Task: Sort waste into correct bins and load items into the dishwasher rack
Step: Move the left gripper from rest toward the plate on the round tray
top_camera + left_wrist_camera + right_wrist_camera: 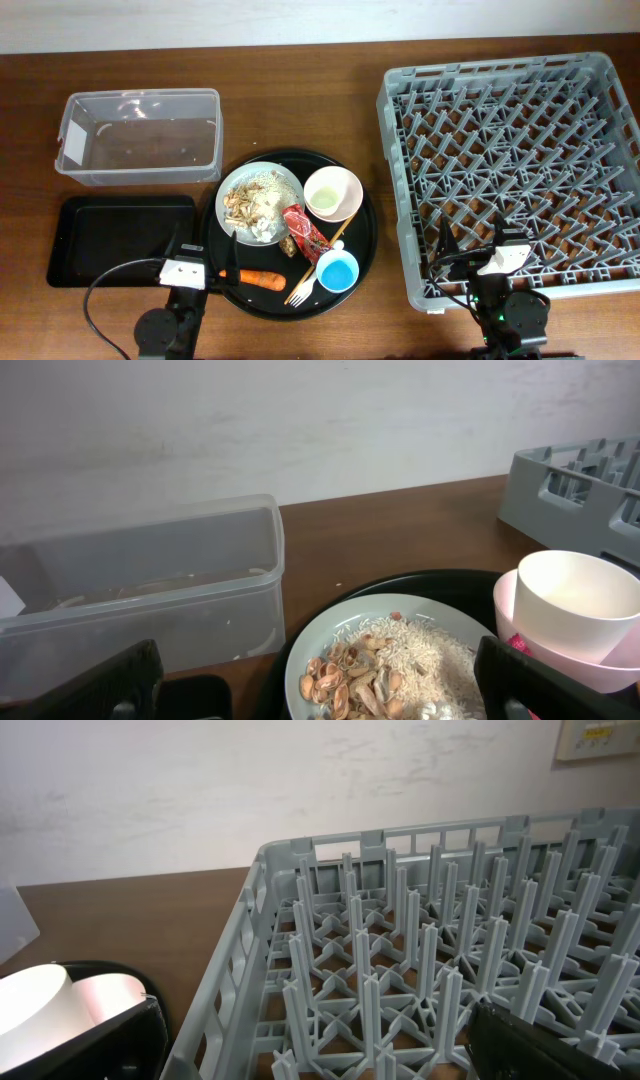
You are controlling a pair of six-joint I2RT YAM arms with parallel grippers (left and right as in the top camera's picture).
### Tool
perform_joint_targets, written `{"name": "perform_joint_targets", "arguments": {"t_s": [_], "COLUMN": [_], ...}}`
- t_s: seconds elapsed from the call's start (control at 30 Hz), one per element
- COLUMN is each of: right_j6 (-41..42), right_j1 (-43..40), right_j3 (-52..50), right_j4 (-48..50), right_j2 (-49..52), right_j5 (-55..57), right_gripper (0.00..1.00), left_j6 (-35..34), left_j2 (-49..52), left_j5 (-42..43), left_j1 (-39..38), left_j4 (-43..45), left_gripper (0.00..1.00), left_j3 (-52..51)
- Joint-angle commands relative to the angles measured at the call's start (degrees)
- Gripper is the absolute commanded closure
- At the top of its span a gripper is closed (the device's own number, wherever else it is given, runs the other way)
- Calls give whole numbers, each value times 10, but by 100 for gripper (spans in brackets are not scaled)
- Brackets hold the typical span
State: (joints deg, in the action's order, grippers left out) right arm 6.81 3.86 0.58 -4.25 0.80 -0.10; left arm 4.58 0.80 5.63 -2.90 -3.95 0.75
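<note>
Waste and dishes are gathered on a round black tray (368, 222) in the middle of the table. On a white plate (240, 185), rice and food scraps (262, 195) and a crumpled tissue (263, 229) are seen. A red wrapper (303, 230) lies just beside the plate, and a white cup (333, 192) is set inside a pale bowl (580, 668). Nearer the front edge are placed a blue cup (337, 270), a carrot (262, 279), a white fork (303, 288) and a chopstick (337, 233). A clear tub (140, 178) and a black rectangular tray (120, 238) are found left of the round tray, and the dishwasher rack (515, 170) is at the right. The left gripper (190, 250) is held at the round tray's front left, near the carrot. Its jaws are spread wide and nothing is gripped. In the wrist view the plate is seen ahead, between the 2 fingers (100, 685), untouched. The right gripper (472, 245) is held over the rack's front edge with its jaws also wide apart and empty, and only rack pegs are seen between its fingers (550, 1045).
</note>
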Motion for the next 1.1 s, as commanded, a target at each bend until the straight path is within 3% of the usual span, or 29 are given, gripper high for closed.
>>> {"name": "perform_joint_targets", "arguments": {"t_s": [0.0,0.93,1.07], "right_j6": [-4,-4,-3], "right_j1": [3,3,3], "right_j3": [-3,-2,22], "right_j4": [-3,2,-37], "right_j2": [-5,-5,-4], "right_j5": [-5,-44,-49], "right_gripper": [1,1,1], "left_j6": [9,9,-3], "left_j2": [-5,-5,-4], "left_j5": [6,6,12], "left_j1": [-3,-3,-3], "left_j4": [0,2,-7], "left_gripper": [1,1,1], "left_j3": [-3,-3,6]}}
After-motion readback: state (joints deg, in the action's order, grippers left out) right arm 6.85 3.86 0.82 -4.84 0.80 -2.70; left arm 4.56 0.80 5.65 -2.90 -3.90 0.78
